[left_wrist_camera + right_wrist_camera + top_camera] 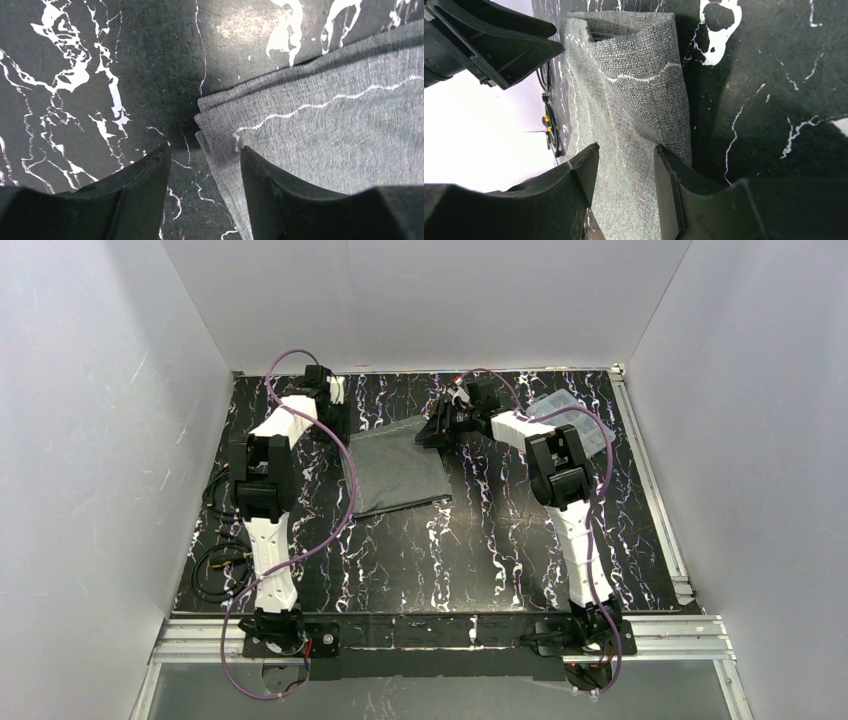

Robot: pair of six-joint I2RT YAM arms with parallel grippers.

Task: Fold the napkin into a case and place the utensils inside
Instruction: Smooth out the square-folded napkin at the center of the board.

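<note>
The napkin (400,472) is a dark grey cloth with a pale stitched line, lying folded in several layers on the black marbled table (450,550). My left gripper (337,428) is at its far left corner. In the left wrist view it (204,152) is open, and the layered corner of the napkin (325,115) reaches between the jaws. My right gripper (436,430) is at the far right corner. In the right wrist view it (625,152) is open, with rumpled napkin cloth (634,95) filling the gap. No spoon or fork shows.
A clear plastic compartment box (572,416) lies at the far right, behind the right arm. White walls close in three sides. Black cables (215,565) lie along the table's left edge. The left gripper's body (489,45) shows in the right wrist view.
</note>
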